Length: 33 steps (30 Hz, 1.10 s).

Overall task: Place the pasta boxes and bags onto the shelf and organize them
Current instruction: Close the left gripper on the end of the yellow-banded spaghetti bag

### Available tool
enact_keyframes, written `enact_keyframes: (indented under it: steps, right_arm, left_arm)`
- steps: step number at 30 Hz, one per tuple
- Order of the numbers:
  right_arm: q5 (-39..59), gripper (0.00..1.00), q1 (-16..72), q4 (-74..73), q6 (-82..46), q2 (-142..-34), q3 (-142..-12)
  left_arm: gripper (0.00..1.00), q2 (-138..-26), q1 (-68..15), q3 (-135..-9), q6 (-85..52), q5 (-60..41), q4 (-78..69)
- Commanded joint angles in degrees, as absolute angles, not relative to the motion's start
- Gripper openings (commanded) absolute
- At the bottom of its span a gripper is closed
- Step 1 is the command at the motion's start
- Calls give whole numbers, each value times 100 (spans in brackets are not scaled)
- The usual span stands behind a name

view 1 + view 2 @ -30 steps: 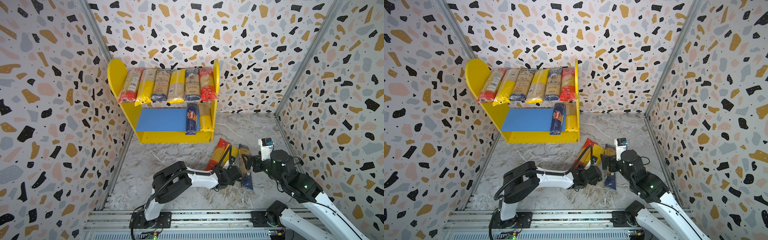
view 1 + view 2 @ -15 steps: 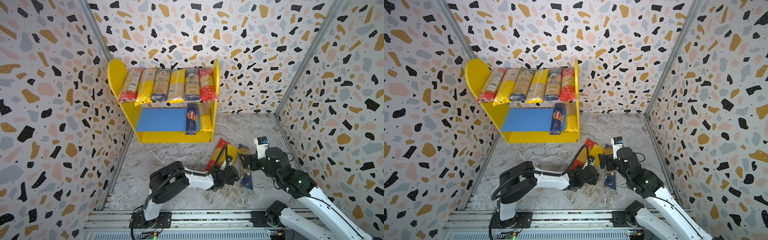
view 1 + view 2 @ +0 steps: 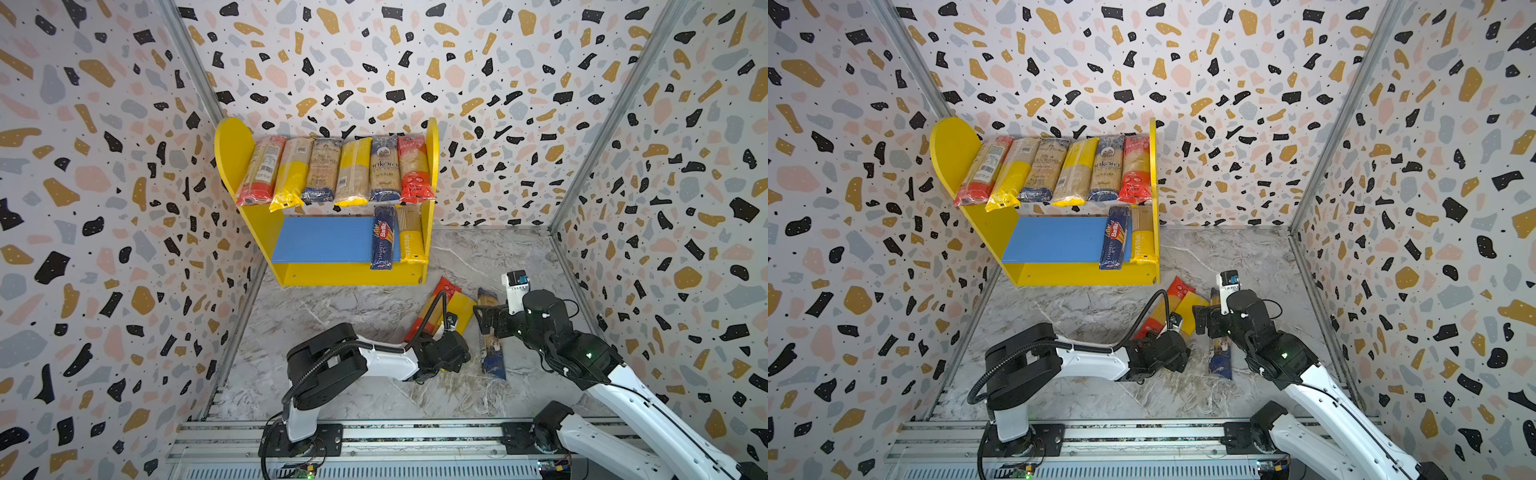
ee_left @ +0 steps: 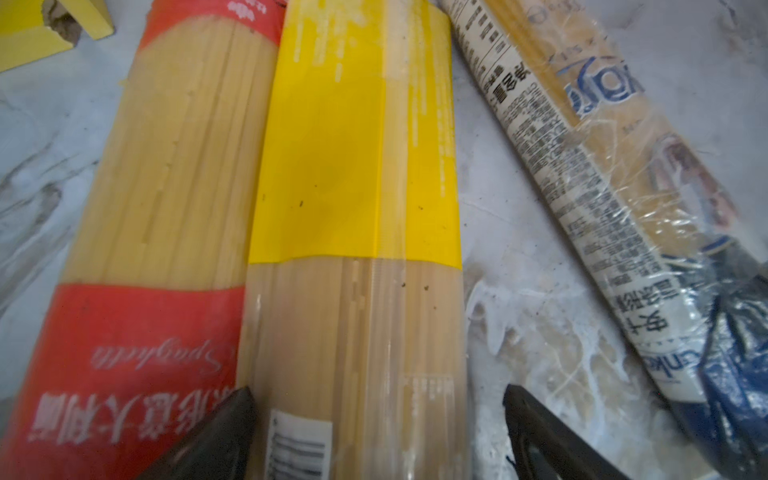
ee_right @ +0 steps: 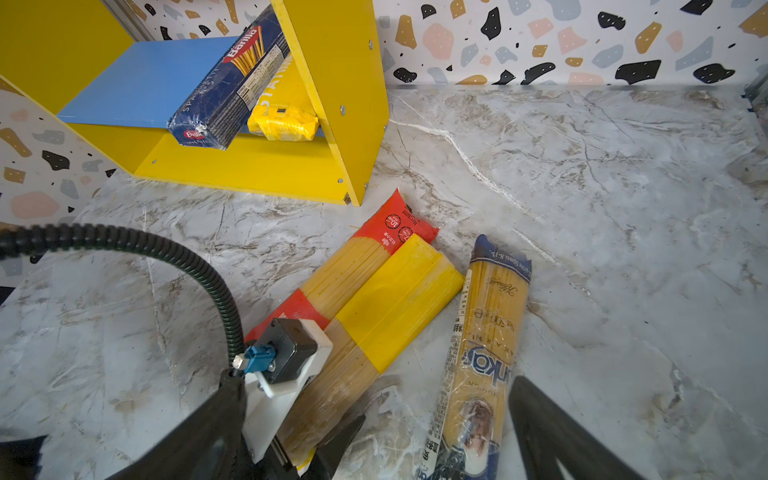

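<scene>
Three pasta bags lie on the marble floor in front of the shelf (image 3: 349, 274): a red-ended one (image 3: 436, 301), a yellow-banded one (image 3: 462, 309) touching it, and a blue-ended Ankara one (image 3: 492, 353) apart to the right. My left gripper (image 4: 376, 390) is open and low, its fingers on either side of the yellow-banded bag (image 4: 353, 166) at its clear near end; one fingertip (image 4: 237, 407) overlaps the red bag (image 4: 158, 208). My right gripper (image 5: 374, 386) is open above the Ankara bag (image 5: 486, 332), close beside the left gripper (image 3: 453, 340).
Several bags fill the shelf's upper board. On the blue lower board (image 3: 320, 239) a dark blue Barilla box (image 3: 383, 237) and a yellow bag (image 3: 409, 241) lie at the right end. Terrazzo walls close in three sides; a metal rail (image 3: 415, 432) runs along the front.
My left gripper has barely moved. The right gripper has shifted a little to the left. The red-ended and yellow-banded bags have shifted a little, their near ends to the left.
</scene>
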State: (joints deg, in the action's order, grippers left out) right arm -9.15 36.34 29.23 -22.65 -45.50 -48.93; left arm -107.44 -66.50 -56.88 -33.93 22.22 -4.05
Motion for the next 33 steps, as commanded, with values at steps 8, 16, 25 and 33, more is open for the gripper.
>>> enact_keyframes:
  steps: [8, 16, 25, 33]
  right_arm:
    - [-845, 99, 3614, 2802, -2237, -4550, -5115]
    - [-905, 99, 3617, 2874, -2243, -4484, -5102]
    - [-864, 99, 3614, 2881, -2255, -4491, -5147]
    - [-827, 99, 3615, 2868, -2263, -4474, -5146]
  left_arm:
    - [95, -11321, -6574, -5571, -3487, 1982, 302]
    - [93, -11928, -6574, -5785, -3349, 1665, 129]
    - [52, -12347, -6574, -5723, -3383, 1372, -68]
    - [16, -11926, -6561, -5603, -3283, 1483, -87]
